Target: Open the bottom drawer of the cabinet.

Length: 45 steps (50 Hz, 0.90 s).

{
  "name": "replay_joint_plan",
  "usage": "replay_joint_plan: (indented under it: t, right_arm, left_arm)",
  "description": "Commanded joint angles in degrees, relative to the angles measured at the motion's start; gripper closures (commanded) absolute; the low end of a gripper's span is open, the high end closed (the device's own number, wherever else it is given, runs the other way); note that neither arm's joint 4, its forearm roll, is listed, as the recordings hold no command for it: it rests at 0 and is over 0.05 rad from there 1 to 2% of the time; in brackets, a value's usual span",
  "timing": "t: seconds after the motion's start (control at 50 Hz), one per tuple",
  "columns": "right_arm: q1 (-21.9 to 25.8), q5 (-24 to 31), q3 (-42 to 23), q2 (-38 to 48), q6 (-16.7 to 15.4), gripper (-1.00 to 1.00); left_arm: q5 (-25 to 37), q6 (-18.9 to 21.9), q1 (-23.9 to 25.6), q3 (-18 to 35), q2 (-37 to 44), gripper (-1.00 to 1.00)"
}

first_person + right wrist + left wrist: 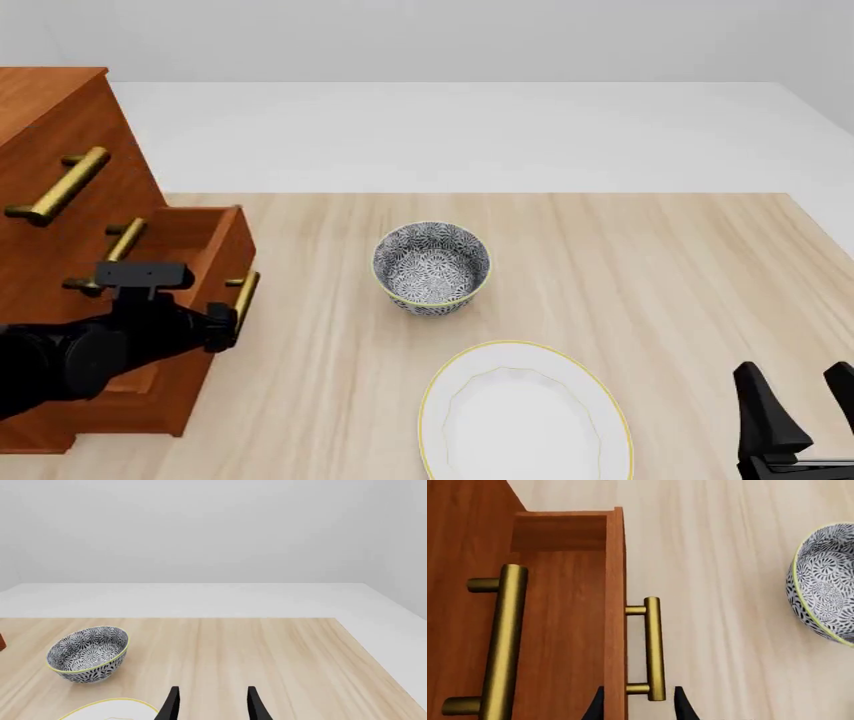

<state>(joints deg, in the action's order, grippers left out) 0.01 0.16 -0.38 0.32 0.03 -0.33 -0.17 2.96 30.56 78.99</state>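
Note:
The cabinet [54,120] stands at the table's left edge. Its bottom drawer [200,245] is pulled partway out, and the wooden inside shows in the left wrist view [560,630]. The drawer's brass bar handle [654,647] faces the table's middle [246,293]. My left gripper [639,694] is open, with one finger on each side of the handle's near end, and it also shows in the front view [224,326]. My right gripper [797,388] is open and empty at the near right corner, far from the cabinet.
A patterned bowl [430,268] stands mid-table, right of the drawer. It also shows in the left wrist view [824,590] and the right wrist view [88,653]. A white plate [434,400] with a yellow rim lies near the front edge. The middle drawer's handle [502,640] sits above the open drawer.

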Motion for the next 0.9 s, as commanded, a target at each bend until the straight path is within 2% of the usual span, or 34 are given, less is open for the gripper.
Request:
replay_joint_plan:
  t: [0.02,0.44,0.9]
  right_arm:
    - [0.0,0.0,0.0,0.0,0.0,-1.00]
    - [0.0,0.0,0.0,0.0,0.0,-1.00]
    - [0.0,0.0,0.0,0.0,0.0,-1.00]
  left_arm:
    - [0.2,-0.4,2.4,1.0,0.3,-1.00]
    - [0.7,-2.1,10.2,3.1,0.8,-1.00]
    - [1.5,-3.9,16.5,5.6,0.8,-1.00]
